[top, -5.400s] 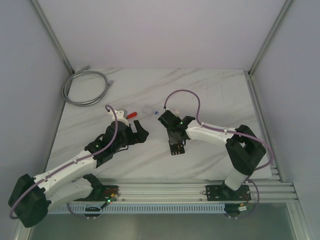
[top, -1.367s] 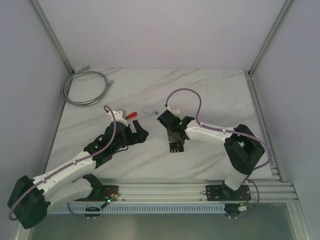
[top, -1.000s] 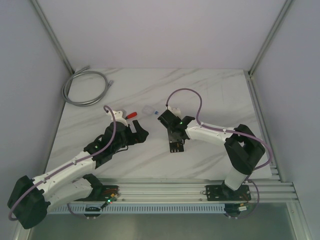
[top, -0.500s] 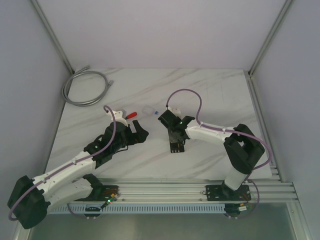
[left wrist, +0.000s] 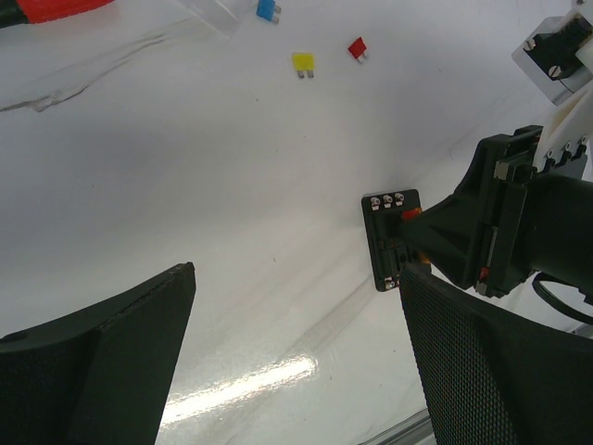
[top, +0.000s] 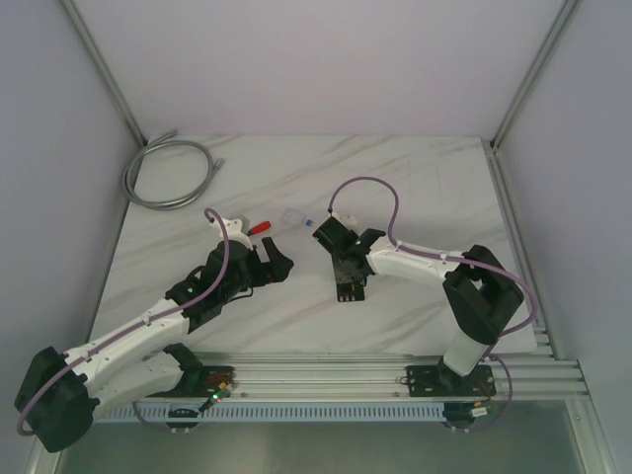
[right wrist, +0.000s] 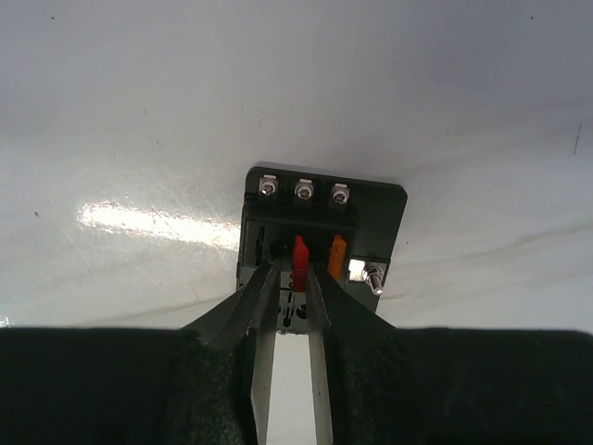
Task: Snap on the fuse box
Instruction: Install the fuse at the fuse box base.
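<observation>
The fuse box lies flat on the marble table, just below and right of centre in the overhead view. Its long axis runs roughly from the top of the frame to the bottom.

**Right wrist view.** The fuse box sits at frame centre, directly ahead of the right gripper. The row of three screw terminals is on the edge farthest from the fingers. The jaws are narrow, parted only a little. They flank an upright red fuse seated in a slot, with an orange fuse just beside it to the right. From this angle I cannot tell whether the pads actually press on the red fuse.

**Left wrist view.** The left gripper stands wide open and holds nothing. The fuse box lies beyond it toward the right of the frame, partly covered by the right gripper's fingers. Loose yellow and red fuses lie at the upper middle.

**Governing relation.** The right gripper is directly over the box, with its fingers in line with the box's long axis. The left gripper is well apart from it, toward the left of the frame. The right arm is therefore the nearer one. A clear cover lies up and to the left of the box, near a red-handled tool. It is probably the part to be snapped on, and would have to be carried down and to the right to reach the box.
</observation>
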